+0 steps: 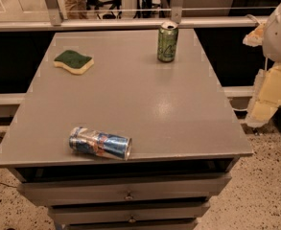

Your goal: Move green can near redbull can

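Green can (168, 42) stands upright at upper centre of the bench (145, 104). Redbull can (100, 143) lies on its side at lower left, well apart. Gripper (270, 96) sits at the right edge of the frame, off the bench; its state I cannot tell. Likely step 1: reach up-left to the green can and grasp it.
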Robot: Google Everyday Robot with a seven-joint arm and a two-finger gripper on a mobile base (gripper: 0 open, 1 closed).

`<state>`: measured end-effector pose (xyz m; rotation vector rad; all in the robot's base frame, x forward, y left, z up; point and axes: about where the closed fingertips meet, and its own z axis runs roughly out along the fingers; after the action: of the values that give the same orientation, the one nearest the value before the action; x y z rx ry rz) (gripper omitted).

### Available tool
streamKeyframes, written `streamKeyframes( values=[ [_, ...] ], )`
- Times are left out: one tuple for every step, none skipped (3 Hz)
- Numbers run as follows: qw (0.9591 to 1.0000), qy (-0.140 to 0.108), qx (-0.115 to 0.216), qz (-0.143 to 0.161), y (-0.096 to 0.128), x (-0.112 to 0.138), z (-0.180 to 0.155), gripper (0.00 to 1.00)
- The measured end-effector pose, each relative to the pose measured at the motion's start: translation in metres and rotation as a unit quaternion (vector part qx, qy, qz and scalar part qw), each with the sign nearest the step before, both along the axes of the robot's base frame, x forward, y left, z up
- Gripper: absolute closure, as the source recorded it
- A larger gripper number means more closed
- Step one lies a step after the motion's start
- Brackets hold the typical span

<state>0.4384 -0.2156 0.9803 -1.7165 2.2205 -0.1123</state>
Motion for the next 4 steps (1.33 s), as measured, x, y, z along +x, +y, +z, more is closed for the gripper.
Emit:
streamKeyframes(
  values=[
    [1.0000, 0.000, 0.000, 0.000, 0.000, 0.000, 0.000, 0.00],
    [0.9997, -0.018, 0.011, 0.010, 0.000, 0.009, -0.002, 0.00],
    [0.9972, -0.058, 0.044, 0.020, -0.002, 0.040, -0.006, 0.00],
    [0.9903, -0.089, 0.107, 0.000, -0.016, 0.101, -0.022, 0.00]
  ],
)
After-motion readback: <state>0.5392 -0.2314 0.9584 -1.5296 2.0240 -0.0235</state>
